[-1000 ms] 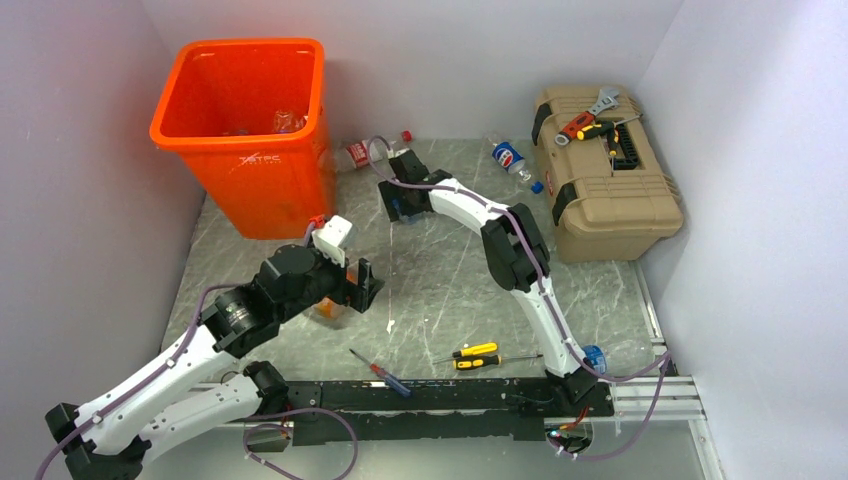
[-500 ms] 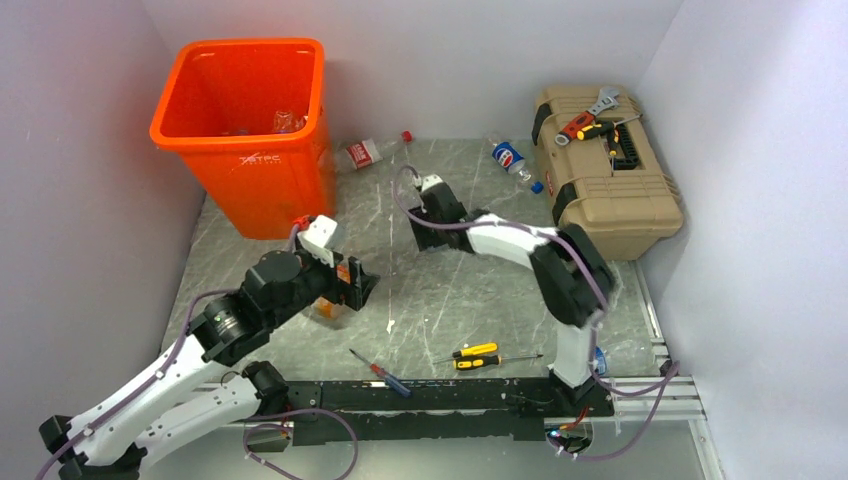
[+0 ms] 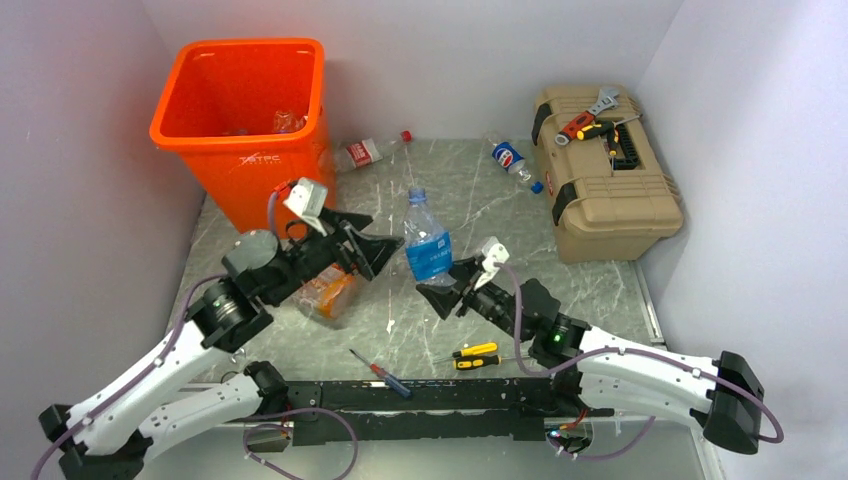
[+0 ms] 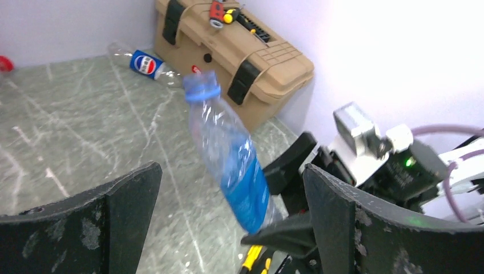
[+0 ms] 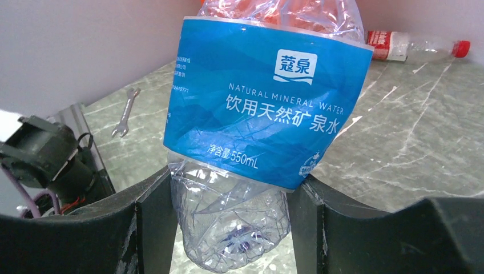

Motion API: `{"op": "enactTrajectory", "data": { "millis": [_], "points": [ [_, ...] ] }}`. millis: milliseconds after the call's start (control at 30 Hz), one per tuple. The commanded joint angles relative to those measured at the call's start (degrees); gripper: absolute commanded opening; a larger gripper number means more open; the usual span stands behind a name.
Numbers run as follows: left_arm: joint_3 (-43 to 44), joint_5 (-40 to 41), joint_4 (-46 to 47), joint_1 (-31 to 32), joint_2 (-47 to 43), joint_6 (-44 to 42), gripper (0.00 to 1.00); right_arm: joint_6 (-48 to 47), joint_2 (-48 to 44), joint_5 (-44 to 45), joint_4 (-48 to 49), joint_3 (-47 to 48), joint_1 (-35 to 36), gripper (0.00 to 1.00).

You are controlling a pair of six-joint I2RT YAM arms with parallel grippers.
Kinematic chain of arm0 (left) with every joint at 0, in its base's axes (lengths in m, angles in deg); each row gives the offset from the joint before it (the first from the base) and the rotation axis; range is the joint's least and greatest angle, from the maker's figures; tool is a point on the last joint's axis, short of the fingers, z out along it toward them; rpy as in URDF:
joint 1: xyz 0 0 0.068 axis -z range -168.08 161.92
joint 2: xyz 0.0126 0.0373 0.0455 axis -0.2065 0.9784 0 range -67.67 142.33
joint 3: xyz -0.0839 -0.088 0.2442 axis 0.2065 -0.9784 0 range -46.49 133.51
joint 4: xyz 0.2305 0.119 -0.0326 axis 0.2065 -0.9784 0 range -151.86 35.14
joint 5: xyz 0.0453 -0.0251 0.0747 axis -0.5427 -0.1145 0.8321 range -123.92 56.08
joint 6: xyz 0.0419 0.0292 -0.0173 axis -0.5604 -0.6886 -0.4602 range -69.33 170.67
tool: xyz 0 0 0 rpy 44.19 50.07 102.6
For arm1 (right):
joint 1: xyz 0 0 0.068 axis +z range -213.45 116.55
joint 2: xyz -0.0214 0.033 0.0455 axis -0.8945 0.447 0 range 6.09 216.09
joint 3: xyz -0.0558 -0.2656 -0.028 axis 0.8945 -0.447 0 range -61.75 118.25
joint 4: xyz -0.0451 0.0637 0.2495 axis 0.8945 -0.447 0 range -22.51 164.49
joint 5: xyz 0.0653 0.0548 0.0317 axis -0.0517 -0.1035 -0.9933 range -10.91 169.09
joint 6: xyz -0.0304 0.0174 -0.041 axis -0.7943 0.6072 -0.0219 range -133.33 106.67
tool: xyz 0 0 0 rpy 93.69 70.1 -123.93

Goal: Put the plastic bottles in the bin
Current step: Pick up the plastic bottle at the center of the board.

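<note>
In the middle of the top view, the right gripper (image 3: 452,288) is clamped on the base of a blue-labelled mineral-water bottle (image 3: 427,245). Its long axis runs up the frame, blue cap uppermost. The left gripper (image 3: 370,240), fingers spread wide, sits just left of it, below the orange bin (image 3: 262,190).

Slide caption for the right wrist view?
Right gripper clamps a crumpled clear blue-labelled plastic bottle near its base.

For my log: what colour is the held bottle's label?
Water bottle: blue label, white lettering; clearest in right wrist view.
</note>
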Motion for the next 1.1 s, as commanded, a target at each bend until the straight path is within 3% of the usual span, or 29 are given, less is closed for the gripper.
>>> {"op": "enactTrajectory", "data": {
  "millis": [0,167,400,533,733,1067],
  "points": [
    [3.6,-6.7,7.7,0.1,5.0,3.9,1.0,-0.3,-3.9,0.3,8.5,-4.1,1.9,0.16],
    [4.5,-10.0,12.1,0.1,9.3,5.0,0.99,0.5,-6.4,2.0,13.0,-7.1,3.3,0.1],
    [9.4,-3.0,3.5,0.1,15.3,4.6,0.94,-1.3,-4.9,2.0,12.6,-5.9,5.7,0.08],
    [11.5,-2.7,2.5,0.1,17.2,3.7,0.83,-2.0,-3.7,2.0,12.3,-5.5,6.4,0.08],
    [13.7,-3.4,0.8,0.1,19.7,3.6,0.59,-2.3,-4.4,2.7,11.6,-5.6,7.0,0.07],
    [11.2,-8.6,4.5,0.1,20.0,4.9,0.59,-2.1,-5.4,3.6,10.5,-6.2,7.4,0.08]
  ]
}}
